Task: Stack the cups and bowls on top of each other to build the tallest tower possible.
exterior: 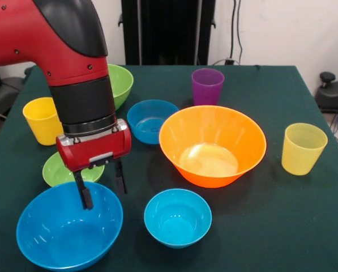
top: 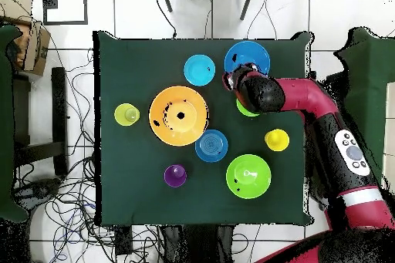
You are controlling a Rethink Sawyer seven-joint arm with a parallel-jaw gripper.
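A dark green cloth-covered table [exterior: 282, 226] fills the front view, with a white wall behind it, a tall black upright structure at the back centre, and cables hanging down the wall. From overhead the table sits on a pale tiled floor [top: 339, 13] strewn with black cables along its left side.

Nothing is stacked; every cup and bowl stands alone on the cloth. Going left to right in the front view: an opaque yellow plastic tumbler [exterior: 41, 120] stands behind and to the left of the fingers, near the table's left edge. A small green glossy bowl [exterior: 60, 169] lies just behind the fingers, partly hidden by the gripper. The large blue glossy plastic bowl [exterior: 69, 229] sits directly under the fingers.

The red and black gripper [exterior: 102, 188] hangs over this bowl's far rim with its two black fingers [exterior: 85, 192] spread apart; one finger dips inside the rim and the other is outside it, so they straddle the bowl's wall without pinching it.

A medium green bowl [exterior: 121, 84] shows behind the arm. To the right of the fingers come a small blue bowl [exterior: 152, 120] further back and another small blue bowl [exterior: 177, 217] nearer the front. Further right stands the largest bowl, orange and glossy [exterior: 213, 144], with a purple tapered cup [exterior: 207, 86] behind it. Far right, well apart from the fingers, is the translucent pale yellow ribbed cup [exterior: 303, 148].
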